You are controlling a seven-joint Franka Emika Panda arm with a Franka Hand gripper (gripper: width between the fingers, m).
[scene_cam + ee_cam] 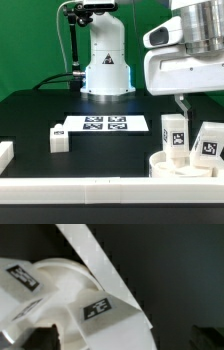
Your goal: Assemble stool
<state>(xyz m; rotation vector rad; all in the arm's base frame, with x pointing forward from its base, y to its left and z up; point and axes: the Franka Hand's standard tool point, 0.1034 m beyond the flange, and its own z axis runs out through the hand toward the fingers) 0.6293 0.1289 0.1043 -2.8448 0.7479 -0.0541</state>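
The stool's round white seat (168, 164) lies flat on the black tabletop (30, 115), far to the exterior view's right. Two blocky white legs, one leg (173, 133) and a second leg (210, 141), stand upright at its rim with their tags showing. A third leg (57, 139) lies well apart on the exterior view's left.

Hand (181, 104) low and downward, jaws wide apart
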